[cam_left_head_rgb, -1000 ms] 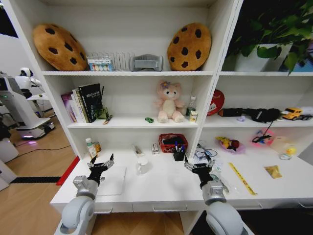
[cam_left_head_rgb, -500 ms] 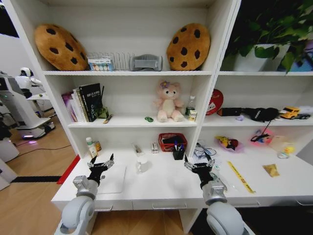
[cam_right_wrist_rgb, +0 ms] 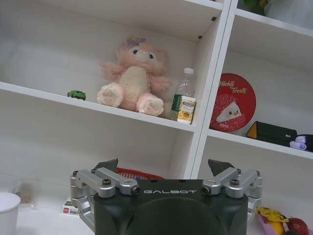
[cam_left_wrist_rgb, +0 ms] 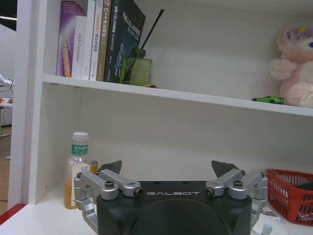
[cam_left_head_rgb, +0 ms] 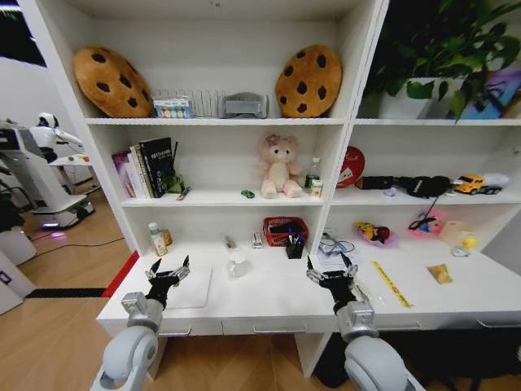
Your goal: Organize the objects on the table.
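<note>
My left gripper (cam_left_head_rgb: 168, 269) hovers open over the left end of the white table (cam_left_head_rgb: 269, 303), well above the slim silver-white board (cam_left_head_rgb: 189, 288) that lies flat there. My right gripper (cam_left_head_rgb: 330, 271) is open too, above the table right of centre, with nothing between its fingers. A tiny green toy car (cam_left_head_rgb: 247, 194) sits on the shelf above, left of the pink plush bear (cam_left_head_rgb: 278, 166). The car (cam_left_wrist_rgb: 269, 100) also shows in the left wrist view beyond the open left gripper (cam_left_wrist_rgb: 166, 169). In the right wrist view the car (cam_right_wrist_rgb: 77, 94) is beyond the open right gripper (cam_right_wrist_rgb: 164, 166).
At the back of the table stand a red basket (cam_left_head_rgb: 285, 230), a black pen cup (cam_left_head_rgb: 295, 249), a white cup (cam_left_head_rgb: 237, 262) and a small bottle (cam_left_head_rgb: 154, 239). A yellow strip (cam_left_head_rgb: 391, 283) and small clutter lie to the right. Shelf uprights close in the back.
The whole picture has shifted a little, so the camera has moved. Both grippers stay open in the same pose, and nothing on the table has moved.
</note>
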Robot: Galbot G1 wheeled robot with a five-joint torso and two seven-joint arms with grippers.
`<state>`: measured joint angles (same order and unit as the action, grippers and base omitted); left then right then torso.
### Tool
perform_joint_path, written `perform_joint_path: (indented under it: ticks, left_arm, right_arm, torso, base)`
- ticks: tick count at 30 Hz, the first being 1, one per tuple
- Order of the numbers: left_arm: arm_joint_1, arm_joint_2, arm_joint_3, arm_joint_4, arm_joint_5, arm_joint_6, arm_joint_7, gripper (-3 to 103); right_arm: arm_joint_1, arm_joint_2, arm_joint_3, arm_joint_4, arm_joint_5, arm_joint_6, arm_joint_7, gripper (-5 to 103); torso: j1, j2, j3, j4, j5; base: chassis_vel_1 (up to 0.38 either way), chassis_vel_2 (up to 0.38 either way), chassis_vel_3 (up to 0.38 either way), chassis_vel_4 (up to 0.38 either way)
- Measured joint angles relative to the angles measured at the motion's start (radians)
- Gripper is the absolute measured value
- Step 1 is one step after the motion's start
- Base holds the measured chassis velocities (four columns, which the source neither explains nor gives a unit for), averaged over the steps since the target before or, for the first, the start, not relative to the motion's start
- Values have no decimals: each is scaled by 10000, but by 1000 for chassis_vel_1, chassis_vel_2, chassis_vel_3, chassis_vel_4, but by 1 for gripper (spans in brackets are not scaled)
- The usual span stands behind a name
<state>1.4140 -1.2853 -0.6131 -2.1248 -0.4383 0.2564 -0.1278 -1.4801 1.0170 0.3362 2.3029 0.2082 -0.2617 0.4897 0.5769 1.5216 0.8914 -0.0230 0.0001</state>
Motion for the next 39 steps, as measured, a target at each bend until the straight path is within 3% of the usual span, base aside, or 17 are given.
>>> perform_joint_path:
  ticks: [7,16,39]
  left_arm:
    - [0,0,0,0,0,0,0,100]
    - [1,0,-1,0,0,0,0,100]
    - [0,0,0,0,0,0,0,100]
  right_arm:
    - [-57,34,-63,7,-99,15,-23,100]
    - [-197,173,-122,-220,-616,766,-417,100]
    - [-379,97,4,-12,-506,722,-512,100]
  torso:
    - [-1,0,0,-1,-1]
    - [-4,3,-1,-1,-1]
    - [-1,1,0,0,-1]
  base:
    - [97,-111,-104,95]
    - [45,-52,-39,47]
    - [0,0,0,0]
